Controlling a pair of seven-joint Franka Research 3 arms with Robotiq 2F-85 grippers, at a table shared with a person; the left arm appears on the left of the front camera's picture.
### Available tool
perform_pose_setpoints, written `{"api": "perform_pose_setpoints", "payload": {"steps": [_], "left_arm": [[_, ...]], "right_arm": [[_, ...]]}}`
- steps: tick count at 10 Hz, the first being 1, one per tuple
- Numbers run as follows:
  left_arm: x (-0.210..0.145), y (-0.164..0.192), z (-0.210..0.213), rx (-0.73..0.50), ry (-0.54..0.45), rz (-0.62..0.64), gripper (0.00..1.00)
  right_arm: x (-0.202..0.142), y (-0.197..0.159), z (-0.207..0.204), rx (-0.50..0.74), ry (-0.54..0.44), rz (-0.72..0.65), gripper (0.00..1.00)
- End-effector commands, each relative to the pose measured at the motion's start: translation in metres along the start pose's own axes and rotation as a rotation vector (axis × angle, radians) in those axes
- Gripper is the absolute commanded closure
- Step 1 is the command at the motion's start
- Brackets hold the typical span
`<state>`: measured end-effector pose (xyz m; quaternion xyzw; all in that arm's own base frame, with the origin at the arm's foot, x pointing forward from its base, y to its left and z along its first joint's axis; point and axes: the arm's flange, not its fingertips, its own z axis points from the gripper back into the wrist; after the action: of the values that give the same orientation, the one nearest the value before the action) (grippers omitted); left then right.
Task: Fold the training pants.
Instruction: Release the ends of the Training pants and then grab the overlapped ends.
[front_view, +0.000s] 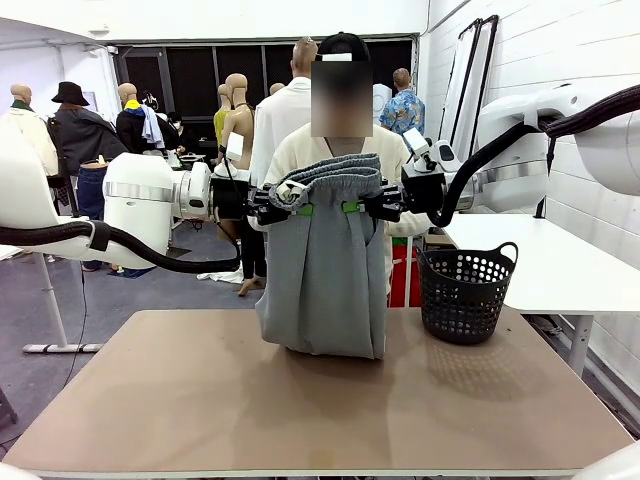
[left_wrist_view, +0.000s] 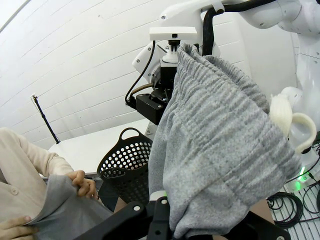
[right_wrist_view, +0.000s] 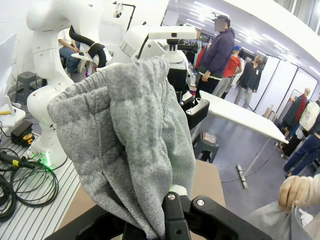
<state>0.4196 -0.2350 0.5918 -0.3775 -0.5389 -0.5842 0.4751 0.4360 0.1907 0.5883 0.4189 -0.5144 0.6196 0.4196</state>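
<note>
Above the far middle of the counter (front_view: 200, 400), the training pants (front_view: 325, 280) hang by the waistband — left end effector (front_view: 298, 208) and right end effector (front_view: 355, 207) both clamped on it. Lower both evenly, I'd judge — the bottom rests on the counter.

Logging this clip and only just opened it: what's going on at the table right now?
Both arms hold the grey training pants up by the gathered waistband. The left gripper and the right gripper are shut on it side by side, above the table. The pants hang down and their lower part rests on the tabletop. Across the table, a person's hand grips grey fabric, apparently the pants' far end. A black perforated basket stands on the table's right side, with nothing touching it.
</note>
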Motion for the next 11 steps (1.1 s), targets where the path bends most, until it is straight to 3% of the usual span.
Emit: {"api": "perform_pose_setpoints", "payload": {"steps": [1,11], "left_arm": [[0.0037,-0.0027,0.0,0.011,-0.004,-0.003,1.0],[0.0037,-0.0027,0.0,0.011,-0.004,-0.003,1.0]], "right_arm": [[0.002,0.0003,-0.0015,0.001,-0.006,0.002,1.0],[0.002,0.0003,-0.0015,0.001,-0.006,0.002,1.0]]}}
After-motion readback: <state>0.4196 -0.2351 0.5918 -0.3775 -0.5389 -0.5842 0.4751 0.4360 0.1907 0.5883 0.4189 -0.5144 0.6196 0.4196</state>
